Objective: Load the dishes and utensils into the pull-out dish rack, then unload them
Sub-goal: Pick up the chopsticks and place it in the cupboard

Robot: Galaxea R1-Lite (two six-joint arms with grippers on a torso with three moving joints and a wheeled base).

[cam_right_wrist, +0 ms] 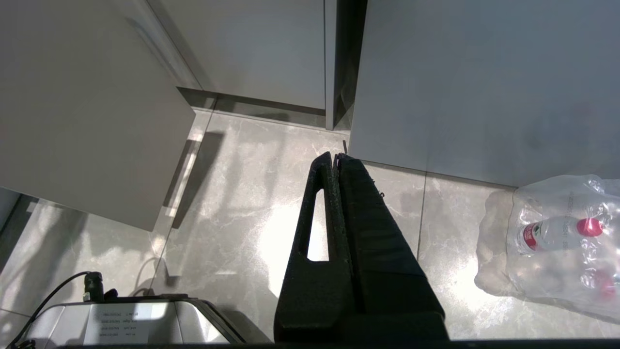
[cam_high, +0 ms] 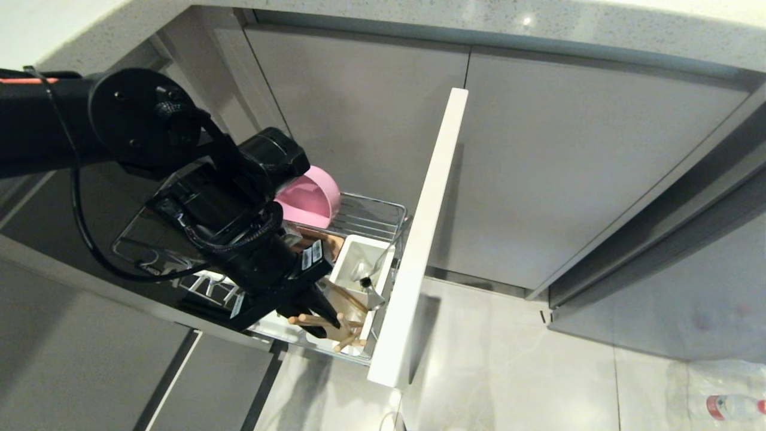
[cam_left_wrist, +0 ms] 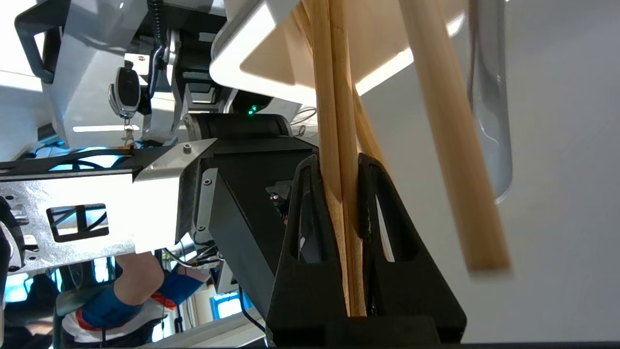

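Observation:
The pull-out dish rack [cam_high: 374, 211], a chrome wire basket, stands drawn out behind its narrow white cabinet front [cam_high: 426, 239]. A pink bowl [cam_high: 311, 196] stands on edge at the rack's back. In the white utensil caddy [cam_high: 366, 251] lean the wooden chopsticks [cam_high: 335, 326] and a silver fork [cam_high: 366, 269]. My left gripper [cam_high: 323, 311] reaches into the caddy from the left. In the left wrist view the left gripper [cam_left_wrist: 339, 162] is shut on two chopsticks [cam_left_wrist: 334, 111]; another wooden stick [cam_left_wrist: 450, 145] and the fork [cam_left_wrist: 489, 121] hang beside them. My right gripper [cam_right_wrist: 335, 155] is shut and empty, high over the floor.
Grey cabinet doors [cam_high: 359, 108] close the wall behind the rack, under a pale counter [cam_high: 419, 18]. A wrapped pack of water bottles [cam_right_wrist: 557, 237] lies on the tiled floor at the right. A person's blue-clad limb [cam_left_wrist: 131, 291] shows behind the robot's body.

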